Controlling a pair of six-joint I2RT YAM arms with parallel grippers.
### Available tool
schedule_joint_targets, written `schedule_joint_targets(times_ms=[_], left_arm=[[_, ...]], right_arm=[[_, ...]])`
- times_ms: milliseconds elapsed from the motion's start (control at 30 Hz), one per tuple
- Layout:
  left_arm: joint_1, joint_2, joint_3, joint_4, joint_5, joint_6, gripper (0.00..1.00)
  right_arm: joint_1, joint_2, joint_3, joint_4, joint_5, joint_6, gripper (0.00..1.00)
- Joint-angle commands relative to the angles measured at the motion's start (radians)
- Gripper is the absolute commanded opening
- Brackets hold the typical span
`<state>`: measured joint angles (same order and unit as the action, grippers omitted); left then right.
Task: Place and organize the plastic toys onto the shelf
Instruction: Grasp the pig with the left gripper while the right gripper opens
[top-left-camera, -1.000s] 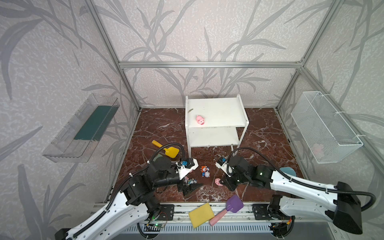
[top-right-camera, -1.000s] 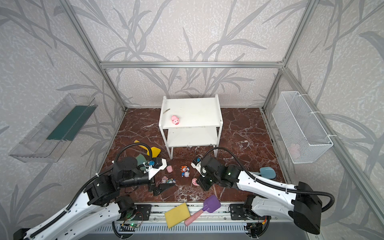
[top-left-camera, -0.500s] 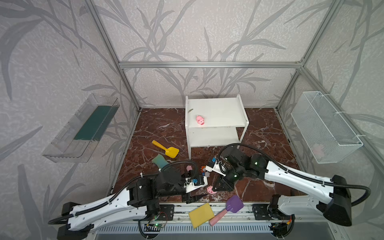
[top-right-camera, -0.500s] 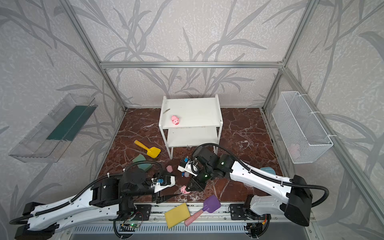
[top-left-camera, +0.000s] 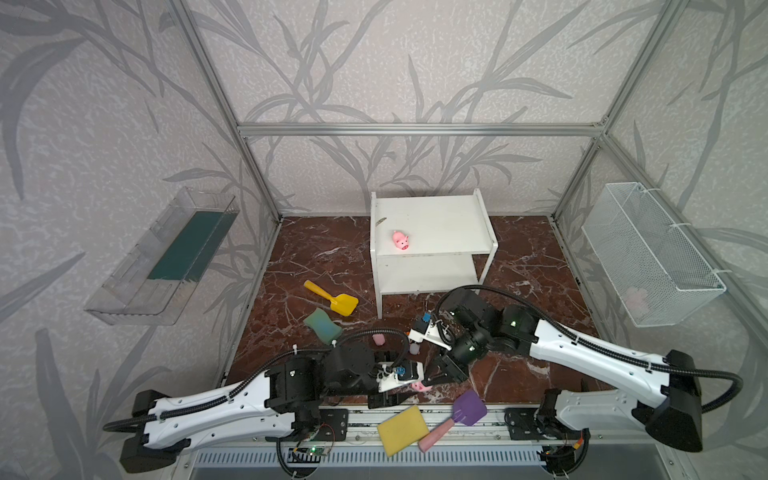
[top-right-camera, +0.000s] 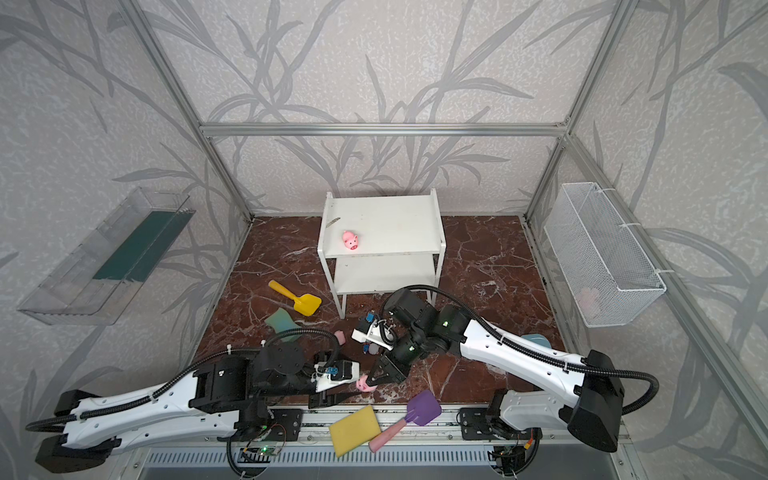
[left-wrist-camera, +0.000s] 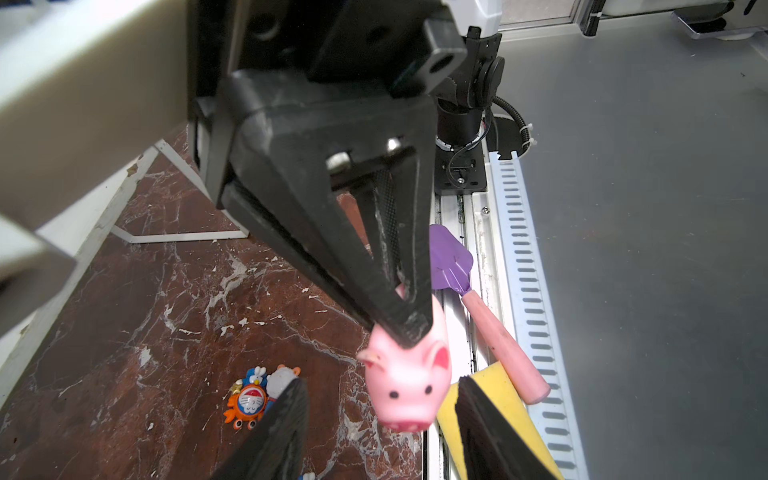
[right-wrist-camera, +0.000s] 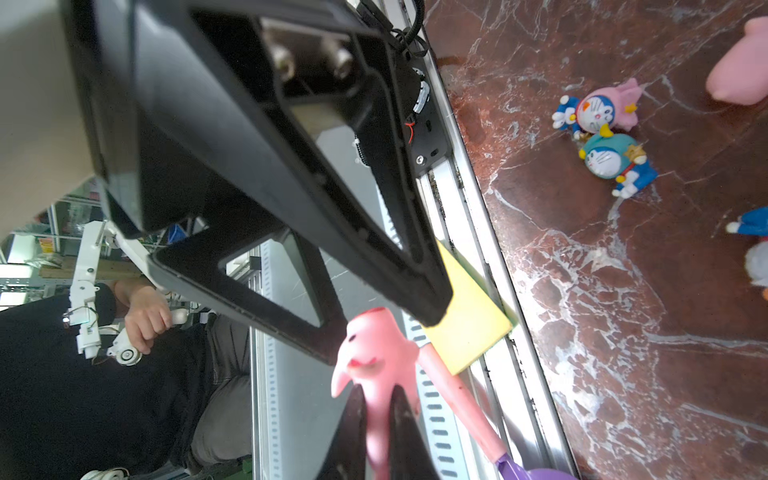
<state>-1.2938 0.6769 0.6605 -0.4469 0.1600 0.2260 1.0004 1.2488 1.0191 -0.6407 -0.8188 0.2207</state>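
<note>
Early in the task. On the top board of the shelf (top-left-camera: 440, 220), only one pink pig (top-left-camera: 401, 240); nothing visible on the lower board. Pinched tight in the right end effector (left-wrist-camera: 409, 334), near the front edge of the table (top-left-camera: 519, 270), a second pig (left-wrist-camera: 405, 386), snout toward the left wrist camera. Flanking that pig without touching it, the parted jaws of the left end effector (left-wrist-camera: 380, 380). By the look of it, a handover being set up, grip not yet taken. Down on the table, yet to be shelved: a third pig (top-left-camera: 378, 340), pink figurine (right-wrist-camera: 598, 108), teal figurine (right-wrist-camera: 615, 162), orange figurine (left-wrist-camera: 249, 401), white figurine (left-wrist-camera: 282, 376). Left to do: nearly all the placing, then the tidy arranging.
</note>
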Motion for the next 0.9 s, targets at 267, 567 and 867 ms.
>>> schedule_joint_targets(times_ms=[267,567,867], left_arm=[[-0.022,0.022,0.014,0.010,-0.014,0.015,0.30],[-0.023,-0.005,0.030,-0.020,-0.035,0.012,0.12],[-0.022,0.079,0.254,-0.181,-0.215,-0.075,0.03]], right_arm=[[-0.014,-0.008,0.034,0.035,-0.052,0.039,0.12],[-0.043,-0.026,0.020,0.021,-0.003,0.046,0.27],[-0.079,-0.292,0.013,-0.115,0.326,-0.026,0.72]])
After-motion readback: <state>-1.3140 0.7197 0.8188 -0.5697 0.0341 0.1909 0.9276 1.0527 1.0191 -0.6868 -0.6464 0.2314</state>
